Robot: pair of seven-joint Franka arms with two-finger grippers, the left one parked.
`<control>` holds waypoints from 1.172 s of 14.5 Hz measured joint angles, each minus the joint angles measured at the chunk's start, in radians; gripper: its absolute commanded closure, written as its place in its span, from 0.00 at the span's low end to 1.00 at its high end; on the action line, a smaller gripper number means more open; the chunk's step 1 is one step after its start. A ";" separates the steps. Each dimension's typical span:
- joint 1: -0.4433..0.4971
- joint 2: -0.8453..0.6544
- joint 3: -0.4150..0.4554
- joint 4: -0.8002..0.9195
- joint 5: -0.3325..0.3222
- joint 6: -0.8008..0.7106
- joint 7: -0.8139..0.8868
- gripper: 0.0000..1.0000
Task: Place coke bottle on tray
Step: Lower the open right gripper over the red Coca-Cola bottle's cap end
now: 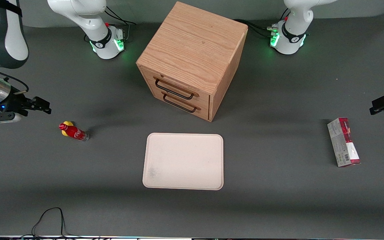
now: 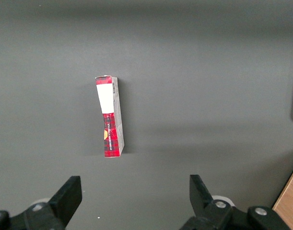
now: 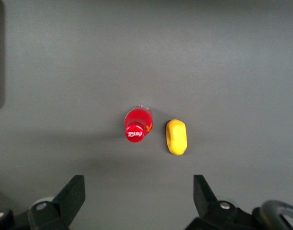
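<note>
The pincer (image 3: 136,201) hangs spread above the upright coke bottle (image 3: 138,124); the yellow lump (image 3: 176,136) just beside it could get nudged, toppling the bottle before it reaches the tray (image 1: 183,161).

The right arm comes in at the working end of the table, wrist bent over so the gripper (image 1: 43,106) sits up in the air, clear of the tabletop. From the wrist camera, the two dark fingers (image 3: 72,194) stand wide apart (plenty of bare table between them), nothing held. The gripper touches nothing at all.
</note>
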 measured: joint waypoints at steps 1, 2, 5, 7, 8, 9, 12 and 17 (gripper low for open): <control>0.000 0.000 0.000 -0.028 0.000 0.036 0.000 0.00; 0.001 0.002 0.000 -0.053 0.000 0.068 -0.001 0.00; 0.003 0.025 0.000 -0.095 0.004 0.140 -0.002 0.00; 0.004 0.056 0.000 -0.099 0.012 0.172 -0.003 0.00; 0.006 0.072 0.000 -0.099 0.013 0.191 -0.005 0.00; 0.010 0.088 0.000 -0.098 0.015 0.207 -0.007 0.00; 0.018 0.123 0.000 -0.098 0.015 0.236 -0.008 0.00; 0.018 0.162 0.000 -0.102 0.015 0.259 -0.009 0.00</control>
